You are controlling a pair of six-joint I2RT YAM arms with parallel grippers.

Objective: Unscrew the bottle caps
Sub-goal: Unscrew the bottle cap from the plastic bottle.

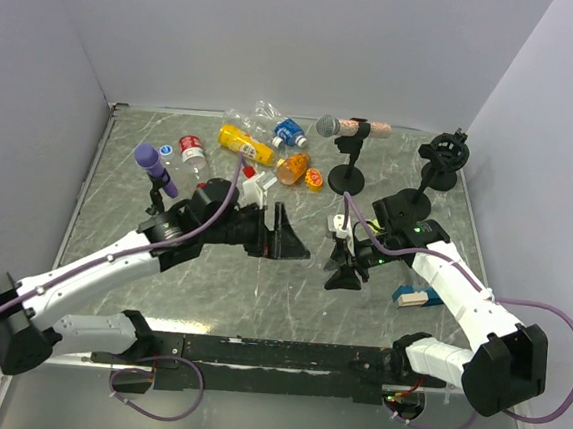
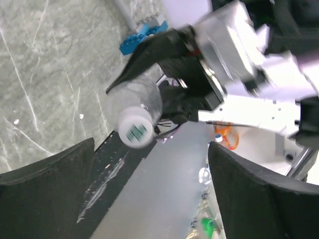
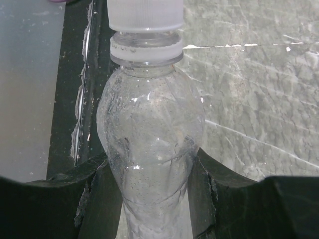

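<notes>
Left claw (image 2: 149, 191): jaws spread wide, nothing between them; it faces the white cap (image 2: 135, 130) end-on with a gap between, touching nothing.

Right claw (image 3: 149, 179): closed partway around the body of the clear bottle (image 3: 149, 124) and gripping it; on the top view this bottle sits just right of table centre, at 3 o'clock from my left claw.

Cap status: the white cap is still on the neck, above its ring; whether it is loosened I cannot tell.

Remaining stock: at 12 o'clock on the table (image 1: 112, 259) lie the yellow bottle (image 1: 244, 144), the orange bottle (image 1: 293, 167), a blue-labelled bottle (image 1: 292, 132) and, toward 10 o'clock, a red-labelled bottle (image 1: 192, 151); their caps are too small to read reliably.

Judgement: early in the task; no cap visibly off; next is to close my left claw on the white cap and twist; the pile waits.
</notes>
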